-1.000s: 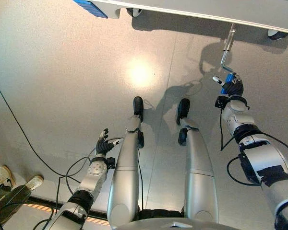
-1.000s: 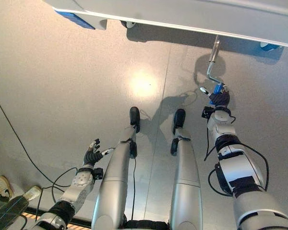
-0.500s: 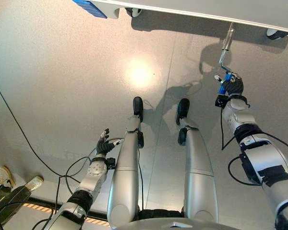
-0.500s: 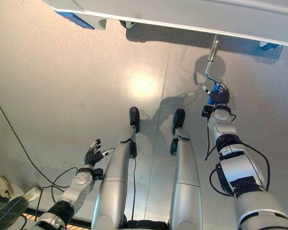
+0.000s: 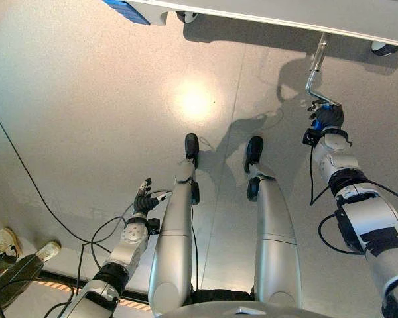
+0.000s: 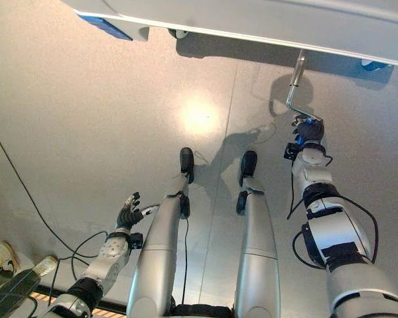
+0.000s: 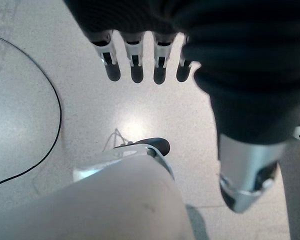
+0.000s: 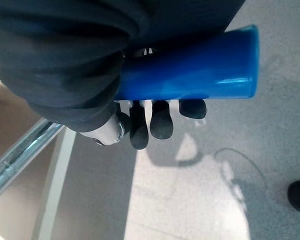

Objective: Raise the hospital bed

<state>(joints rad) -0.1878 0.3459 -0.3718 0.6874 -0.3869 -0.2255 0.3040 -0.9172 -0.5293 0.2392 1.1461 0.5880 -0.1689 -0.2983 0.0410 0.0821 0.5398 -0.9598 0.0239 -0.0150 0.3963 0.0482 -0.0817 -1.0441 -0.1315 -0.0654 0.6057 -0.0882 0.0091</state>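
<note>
Beside the bed [image 5: 265, 10], right hand [image 8: 90, 75] grips blue crank handle [image 8: 190, 65] — left hand [image 7: 140, 55] open.

Blue crank grip [image 8: 190, 70] — silver crank rod [image 5: 314, 68] — pale grey speckled floor [image 5: 86, 99].

The crank [image 5: 313, 68] under the bed frame [image 5: 265, 12] is bright polished metal, its blue grip [image 8: 190, 70] smooth glossy plastic. The right hand [image 8: 90, 75] wears a matt ribbed dark cover. The floor [image 5: 86, 99] is pale, finely speckled, with a soft sheen.
</note>
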